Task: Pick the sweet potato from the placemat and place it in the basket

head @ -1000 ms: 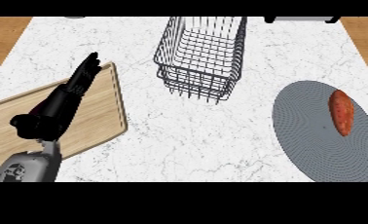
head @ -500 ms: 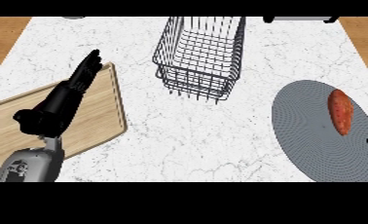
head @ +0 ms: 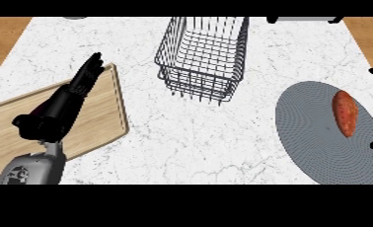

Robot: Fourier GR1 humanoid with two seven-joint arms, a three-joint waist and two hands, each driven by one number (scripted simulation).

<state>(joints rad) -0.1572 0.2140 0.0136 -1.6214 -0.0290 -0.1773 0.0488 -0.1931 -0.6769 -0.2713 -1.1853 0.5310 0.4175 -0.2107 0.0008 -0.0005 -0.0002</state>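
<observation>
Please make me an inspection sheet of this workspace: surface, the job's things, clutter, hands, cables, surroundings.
Surface: white marble counter.
Job's things: sweet potato lies on the round grey placemat, at the right; wire basket stands at the middle rear, apart from it, nothing seen inside.
Clutter: wooden cutting board, at the left.
Hands: left hand over the cutting board, fingers straight, holding nothing; right hand barely in view, only its black fingertips at the right edge.
Cables: nothing seen.
Surroundings: wood beyond the counter's far corners; a grey object, cut off by the top edge.
</observation>
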